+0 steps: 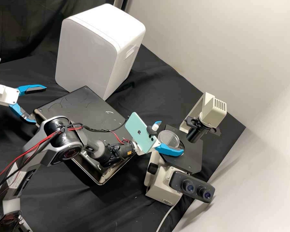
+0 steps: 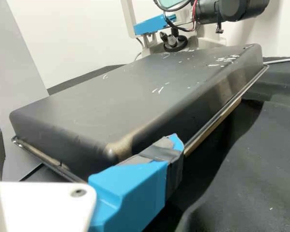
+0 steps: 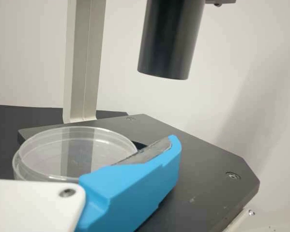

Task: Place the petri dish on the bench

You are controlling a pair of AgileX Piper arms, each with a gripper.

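A crumpled black cloth (image 1: 70, 206) covers the bench at the near edge. On it stands a white microscope with 2 dark eyepieces (image 1: 165, 182). Its flat black stage plate (image 1: 193, 158) carries the round clear plastic petri dish (image 1: 169, 138), which sits flat on the plate beneath a black cylindrical condenser (image 1: 194, 135).

The right gripper (image 1: 166, 138) straddles the dish with its jaws released. 1 blue finger (image 3: 135, 186) lies along the dish's rim and the other stands just beside the opposite rim. A mint-green phone (image 1: 140, 132) is mounted at that wrist.

Behind the right arm an upturned dark metal tray with a scratched bottom (image 1: 83, 106) lies on the cloth. The left gripper (image 1: 38, 103) hangs at its far-left corner, jaws spread wide and holding nothing. In the left wrist view 1 taped blue finger (image 2: 149, 179) is just beside the tray's rounded corner.

Farther back stands a tall white plastic box with rounded corners (image 1: 99, 45). A plain white wall (image 1: 232, 48) borders the bench along the right, and black drape (image 1: 22, 25) hangs at the far left.
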